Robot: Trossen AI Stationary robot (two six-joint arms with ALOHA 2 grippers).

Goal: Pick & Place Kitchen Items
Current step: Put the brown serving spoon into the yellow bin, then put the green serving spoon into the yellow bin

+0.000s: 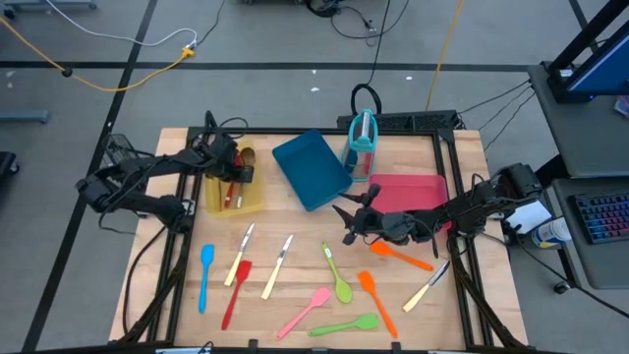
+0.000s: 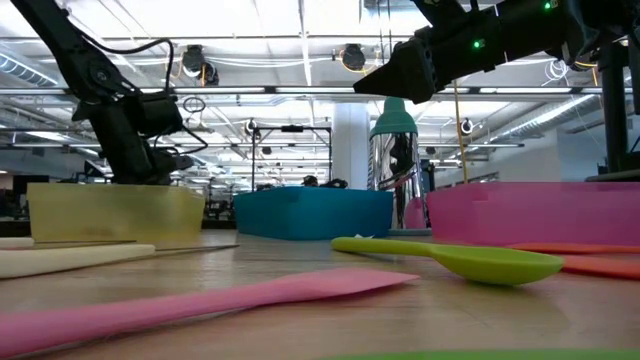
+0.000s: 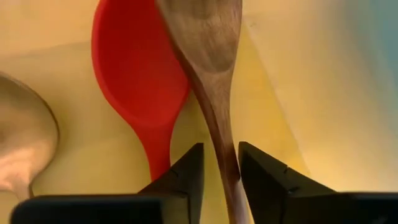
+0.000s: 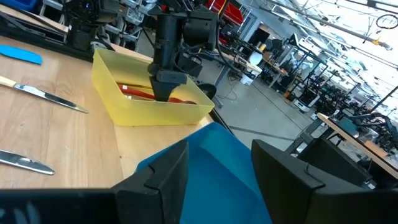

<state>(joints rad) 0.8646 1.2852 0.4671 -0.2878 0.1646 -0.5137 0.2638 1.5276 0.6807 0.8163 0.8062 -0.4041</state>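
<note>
Our left tool (image 3: pixel 221 171) is down inside the yellow tray (image 1: pixel 252 204) with its fingers (image 3: pixel 186 174) set narrow on either side of a wooden spoon (image 3: pixel 211 74) handle, though we can't tell if they're actually pinching it. Right beside that spoon there's a red spoon (image 3: pixel 137 81) lying in the same tray, and a metal spoon's bowl at the edge, all on the yellow floor. Our right tool (image 1: pixel 346 218) hangs above the table (image 1: pixel 295 246) near the middle, fingers (image 4: pixel 165 171) apart with nothing between them, just off the corner of the blue tray (image 1: pixel 310 169) and next to the red tray (image 1: pixel 418 189). The rest of the utensils are spread over the front of the table: a blue spatula (image 1: pixel 205 275), a red spatula (image 1: pixel 235 292), three cream-handled knives (image 1: pixel 278 265), a green spoon (image 1: pixel 336 273), a pink spatula (image 1: pixel 305 312), a green spatula (image 1: pixel 346 325) and orange ones (image 1: pixel 377 303). The teal holder (image 1: pixel 362 141) stands at the back.
</note>
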